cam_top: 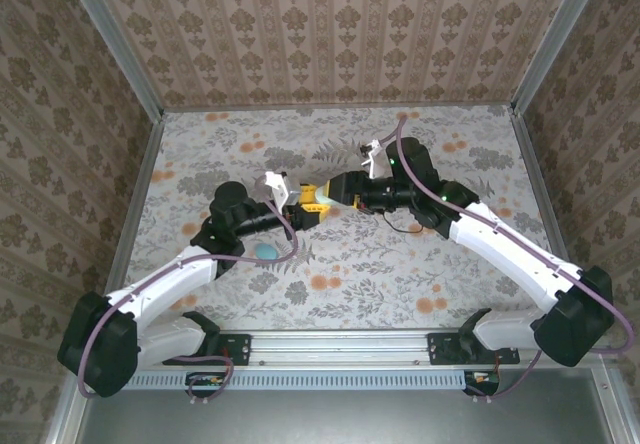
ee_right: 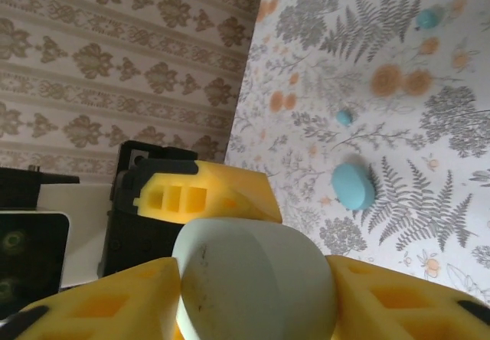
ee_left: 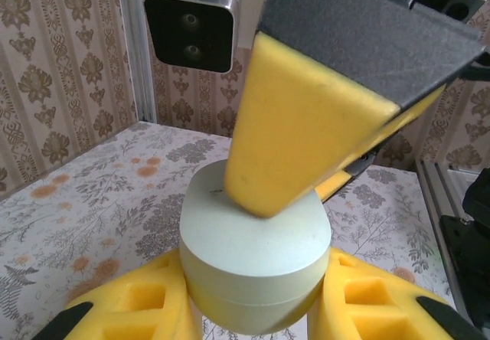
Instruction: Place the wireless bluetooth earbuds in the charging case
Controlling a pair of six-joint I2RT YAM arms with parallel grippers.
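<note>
There are two robot arms (cam_top: 170,284), one pale round case (ee_left: 253,263), one large blue oval (ee_right: 353,185) and two small blue bits (ee_right: 344,116).

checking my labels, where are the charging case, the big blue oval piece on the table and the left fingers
charging case (ee_left: 260,244), left wrist view, its flat top
blue oval piece (ee_right: 353,186), right wrist view, its middle
left fingers (ee_left: 115,321), left wrist view, yellow pad

Left arm (cam_top: 170,282) and right arm (cam_top: 510,244) reach from the near edge and meet tip to tip over the middle of the tabletop (cam_top: 400,289). The left end effector (cam_top: 296,208) is clamped on the charging case (ee_left: 253,256). The right end effector (cam_top: 322,196) has a finger on either side of it, grip unclear.
</note>
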